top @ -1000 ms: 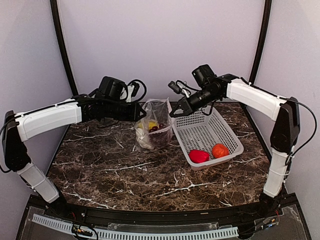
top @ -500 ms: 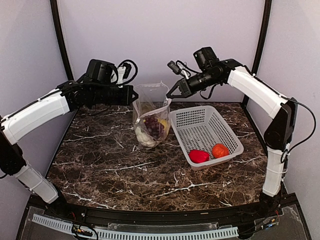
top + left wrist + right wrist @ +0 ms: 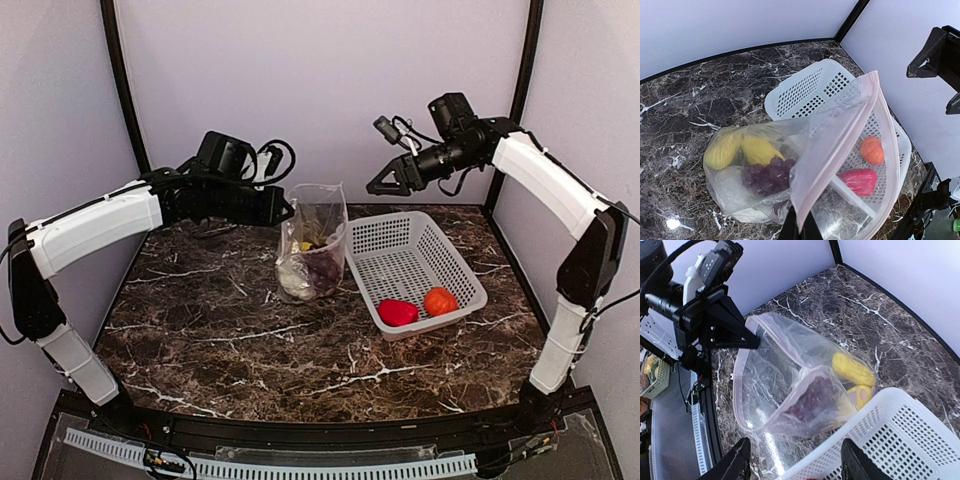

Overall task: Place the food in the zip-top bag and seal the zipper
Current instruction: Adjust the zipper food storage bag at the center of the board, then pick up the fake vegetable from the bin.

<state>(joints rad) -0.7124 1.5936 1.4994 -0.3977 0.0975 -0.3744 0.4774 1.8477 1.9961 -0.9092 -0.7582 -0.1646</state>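
Note:
The zip-top bag (image 3: 316, 245) stands upright on the marble, left of the white basket (image 3: 415, 262). Its mouth gapes, and the pink zipper (image 3: 840, 145) runs round the rim. My left gripper (image 3: 284, 209) is shut on the bag's rim at its left side; the pinching fingertips (image 3: 790, 231) show in the left wrist view. Inside lie two yellow pieces (image 3: 722, 149) (image 3: 760, 150), purple grapes (image 3: 767, 175) and white cauliflower (image 3: 293, 281). The red pepper (image 3: 398, 312) and tomato (image 3: 440, 301) sit in the basket. My right gripper (image 3: 386, 186) hangs open in the air to the bag's right, holding nothing.
The basket's left side touches the bag's side. Black frame posts (image 3: 125, 90) and grey walls close in the back and sides. The marble tabletop (image 3: 230, 340) stretches in front of the bag.
My right gripper has opened, let go of the bag's rim and drawn back up to the right. The left gripper has raised the rim of the bag, which now stands taller on the table.

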